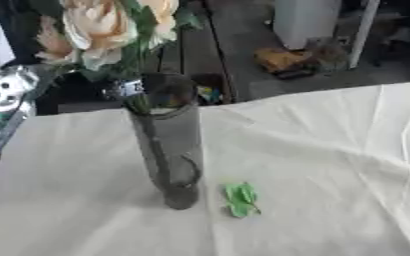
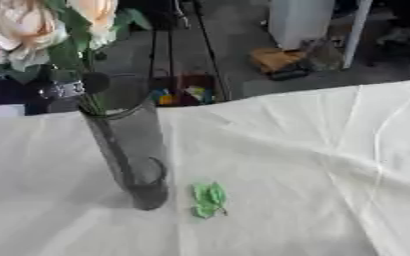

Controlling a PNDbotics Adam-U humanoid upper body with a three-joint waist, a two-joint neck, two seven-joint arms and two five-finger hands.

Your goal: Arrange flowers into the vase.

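A tall, dark, see-through vase (image 1: pixel 169 145) stands upright on the white tablecloth (image 1: pixel 313 165), left of the middle of the table. Pale peach flowers (image 1: pixel 99 27) with green leaves fill its mouth, and their stems run down inside the glass. A small silvery part of the robot's left hand, with dark marks on it, shows by the stems at the vase's rim. A loose green leaf (image 1: pixel 241 199) lies flat on the cloth just beside the vase's base, on its right, apart from it. That hand is at the flowers' stems, but whether it is released or clenched cannot be told; the robot's right hand shows in neither view.
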